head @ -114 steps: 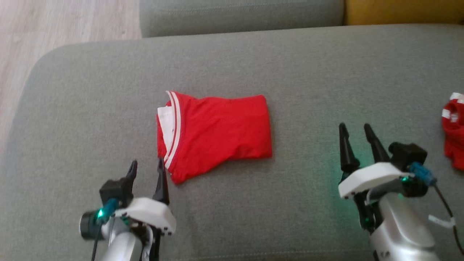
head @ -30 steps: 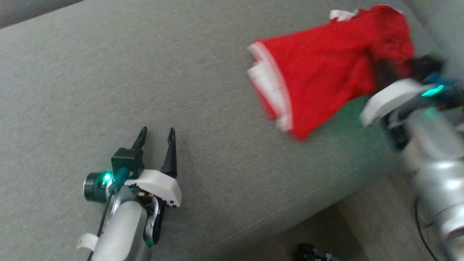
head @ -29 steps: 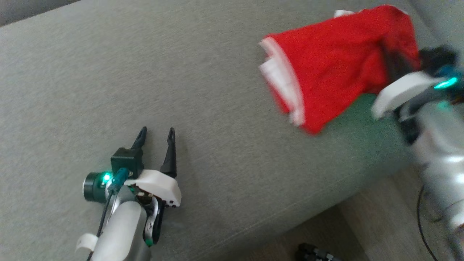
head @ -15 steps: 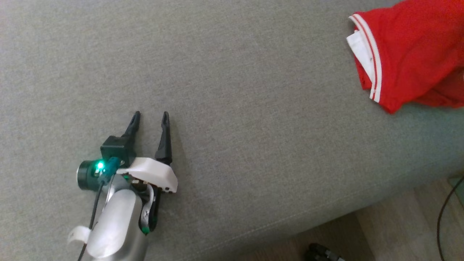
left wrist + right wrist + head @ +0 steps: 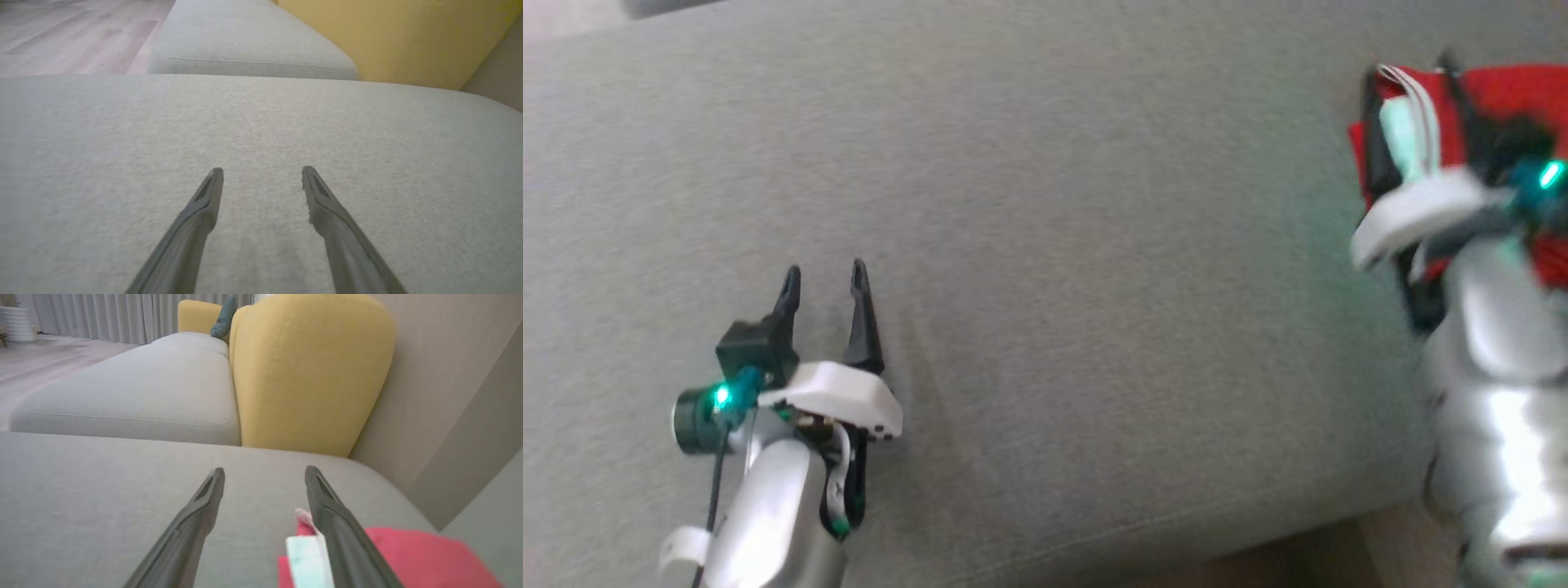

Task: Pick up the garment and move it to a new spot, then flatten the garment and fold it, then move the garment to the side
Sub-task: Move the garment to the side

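The garment [image 5: 1507, 88] is red with white trim and lies folded at the far right of the grey sofa seat [image 5: 1054, 245]. My right gripper [image 5: 1411, 73] hovers over its left edge, blurred, jaws apart. In the right wrist view the right gripper [image 5: 264, 473] is open with bare cushion between the fingers; the garment [image 5: 412, 555] and its white band lie beside and under the right finger. My left gripper [image 5: 823, 279] stands open over bare cushion at the lower left, far from the garment. The left wrist view shows the left gripper [image 5: 262, 172] holding nothing.
A yellow cushion [image 5: 310, 371] stands behind the seat's far right, beside a beige wall [image 5: 445, 396]. A second grey cushion [image 5: 245, 45] lies beyond, with wood floor [image 5: 61, 36] to its left. The seat's front edge drops to floor [image 5: 1323, 555] at the lower right.
My right gripper has moved, still open, over the garment, which now rests at the right end of the seat. The head camera has shifted. The left arm has moved sideways and slightly down.
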### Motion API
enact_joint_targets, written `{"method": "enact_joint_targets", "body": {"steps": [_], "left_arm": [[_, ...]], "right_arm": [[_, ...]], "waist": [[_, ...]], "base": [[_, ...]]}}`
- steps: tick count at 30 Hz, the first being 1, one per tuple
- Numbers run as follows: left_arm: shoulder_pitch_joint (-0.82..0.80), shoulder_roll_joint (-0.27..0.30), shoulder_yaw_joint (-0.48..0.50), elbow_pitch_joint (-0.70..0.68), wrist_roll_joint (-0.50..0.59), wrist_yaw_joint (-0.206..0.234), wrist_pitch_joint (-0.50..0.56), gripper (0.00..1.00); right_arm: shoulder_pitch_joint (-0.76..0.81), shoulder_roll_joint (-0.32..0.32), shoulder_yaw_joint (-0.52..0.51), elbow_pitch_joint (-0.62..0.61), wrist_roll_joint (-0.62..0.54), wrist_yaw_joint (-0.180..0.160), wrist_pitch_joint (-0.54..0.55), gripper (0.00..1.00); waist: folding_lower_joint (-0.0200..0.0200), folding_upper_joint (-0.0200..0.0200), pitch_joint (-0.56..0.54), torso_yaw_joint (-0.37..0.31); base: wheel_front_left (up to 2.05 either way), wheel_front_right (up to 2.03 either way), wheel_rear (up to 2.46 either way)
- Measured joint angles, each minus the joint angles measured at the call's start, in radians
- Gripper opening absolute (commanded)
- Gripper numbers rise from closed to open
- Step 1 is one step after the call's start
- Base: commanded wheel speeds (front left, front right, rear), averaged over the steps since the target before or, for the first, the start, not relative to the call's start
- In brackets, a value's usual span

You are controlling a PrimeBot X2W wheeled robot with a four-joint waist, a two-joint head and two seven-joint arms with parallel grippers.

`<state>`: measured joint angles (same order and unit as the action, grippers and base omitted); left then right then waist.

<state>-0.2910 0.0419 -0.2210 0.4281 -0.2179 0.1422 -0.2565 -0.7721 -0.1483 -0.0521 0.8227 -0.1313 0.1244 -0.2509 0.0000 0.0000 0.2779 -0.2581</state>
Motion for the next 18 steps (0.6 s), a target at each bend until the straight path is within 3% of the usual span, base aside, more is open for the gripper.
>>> {"method": "enact_joint_targets", "body": {"steps": [8, 18], "left_arm": [[0.047, 0.000, -0.017, -0.006, -0.026, 0.026, 0.000, 1.00], [0.110, 0.000, 0.007, -0.006, -0.042, 0.034, 0.000, 1.00]], "right_arm": [[0.254, 0.079, 0.029, -0.130, 0.091, 0.000, 0.000, 1.00], [0.397, 0.090, 0.109, -0.207, 0.200, 0.000, 0.000, 1.00]], "waist": [[0.0000, 0.0000, -0.061, 0.128], [0.0000, 0.0000, -0.135, 0.226]], "base": [[0.00, 0.00, 0.00], [0.00, 0.00, 0.00]]}}
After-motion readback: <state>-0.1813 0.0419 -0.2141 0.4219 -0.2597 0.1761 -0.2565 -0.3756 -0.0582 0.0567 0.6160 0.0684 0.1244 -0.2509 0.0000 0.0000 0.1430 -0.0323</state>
